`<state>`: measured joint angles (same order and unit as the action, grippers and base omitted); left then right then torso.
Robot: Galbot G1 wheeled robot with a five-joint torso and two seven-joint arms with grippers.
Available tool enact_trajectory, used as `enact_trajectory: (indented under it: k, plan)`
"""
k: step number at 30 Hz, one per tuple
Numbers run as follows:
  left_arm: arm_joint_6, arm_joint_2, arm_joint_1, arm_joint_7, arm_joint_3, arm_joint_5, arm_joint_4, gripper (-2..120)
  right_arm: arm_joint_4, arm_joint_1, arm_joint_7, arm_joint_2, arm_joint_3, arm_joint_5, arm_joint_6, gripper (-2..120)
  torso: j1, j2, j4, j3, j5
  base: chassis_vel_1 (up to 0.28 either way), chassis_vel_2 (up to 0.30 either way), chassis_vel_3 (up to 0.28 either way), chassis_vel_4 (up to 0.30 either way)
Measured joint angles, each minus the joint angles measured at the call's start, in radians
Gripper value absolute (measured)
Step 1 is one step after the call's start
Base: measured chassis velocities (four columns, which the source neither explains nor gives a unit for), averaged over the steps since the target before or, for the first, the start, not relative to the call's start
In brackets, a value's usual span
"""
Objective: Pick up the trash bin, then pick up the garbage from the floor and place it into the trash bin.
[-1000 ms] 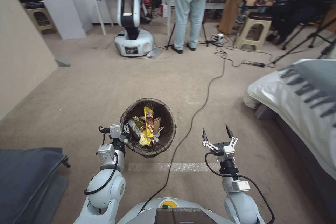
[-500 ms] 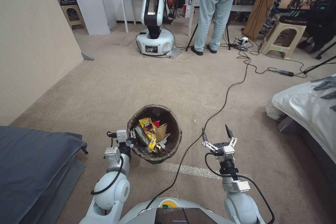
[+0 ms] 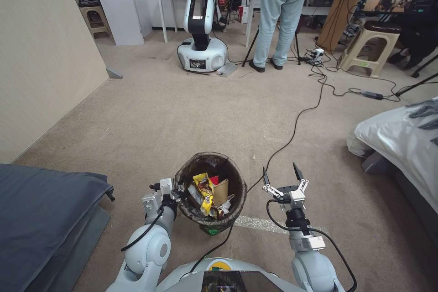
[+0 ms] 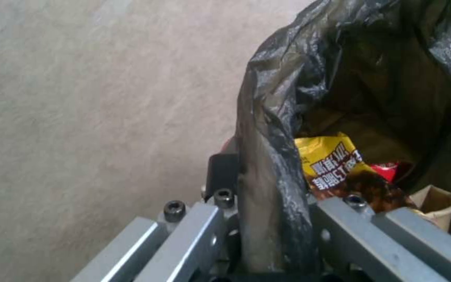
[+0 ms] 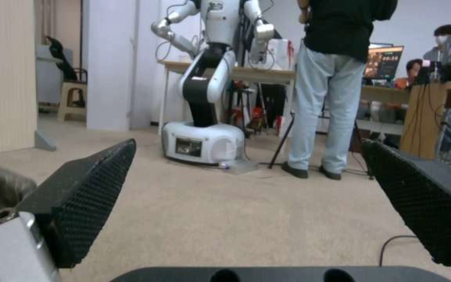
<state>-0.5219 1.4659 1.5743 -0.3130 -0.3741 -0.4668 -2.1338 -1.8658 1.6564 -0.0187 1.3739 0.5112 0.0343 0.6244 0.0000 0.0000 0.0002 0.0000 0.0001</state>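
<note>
Trash bin [image 3: 211, 191], a small round bucket lined with a dark brown-black translucent bag folded over its rim, hangs just ahead of my base, gripped at its near-left rim by my left gripper [image 3: 177, 193]. From the left wrist camera I see that gripper's jaws pinching the bag-covered rim [image 4: 267, 203], one finger outside the wall and one inside. Inside the bin sits the garbage [image 3: 209, 191]: a yellow snack wrapper with brown print [image 4: 335, 164], a red scrap beside it and a tan paper cup [image 4: 434, 203] against the far side. My right gripper [image 3: 282, 178] hovers just to the right of the bin, apart from it, its two black pointed fingers [image 5: 84, 196] spread wide and holding nothing. A black cable [image 3: 292, 132] runs across the beige carpet [image 3: 182, 114] between the bin and the right gripper. Dark grey bedding [image 3: 41, 210] lies at my left and a white quilt [image 3: 401, 141] at my right
</note>
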Motion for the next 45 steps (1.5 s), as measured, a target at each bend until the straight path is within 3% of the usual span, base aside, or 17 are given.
enact_trajectory:
  k: [10,29,36,38,39,45]
  plan:
    - [0.037,0.008,-0.025,-0.003,-0.023,0.014,0.092,0,0.009,-0.004,0.009,0.001,0.004,0.001,0.009,100,0.0,0.0,-0.0001,0.0,0.0002,0.0,0.0,0.0,0.0]
    - [0.112,0.008,-0.039,0.01,-0.036,-0.001,0.166,4,0.005,0.0,0.019,0.007,0.006,0.003,0.011,100,0.0,0.0,-0.0001,0.0,0.0004,0.0,0.0,0.0,0.0]
    - [0.128,0.007,-0.035,0.038,-0.034,0.002,0.17,34,0.004,0.005,0.029,0.008,0.006,0.003,0.018,100,0.0,0.0,-0.0001,0.0,0.0,0.0,0.0,0.0,0.0]
    - [0.131,0.007,-0.035,0.041,-0.033,0.003,0.169,37,0.004,0.005,0.029,0.008,0.006,0.003,0.019,100,0.0,0.0,-0.0001,0.0,-0.0001,0.0,0.0,0.0,0.0]
    - [0.134,0.006,-0.033,0.046,-0.032,0.007,0.166,45,0.004,0.007,0.031,0.008,0.005,0.002,0.02,100,0.0,0.0,-0.0002,0.0,-0.0003,0.0,0.0,0.0,0.0]
    - [0.155,0.004,-0.031,0.065,-0.03,0.026,0.162,63,0.004,0.01,0.038,0.009,0.005,0.002,0.027,100,0.0,0.0,-0.0003,0.0,-0.0006,0.0,0.0,0.0,0.0]
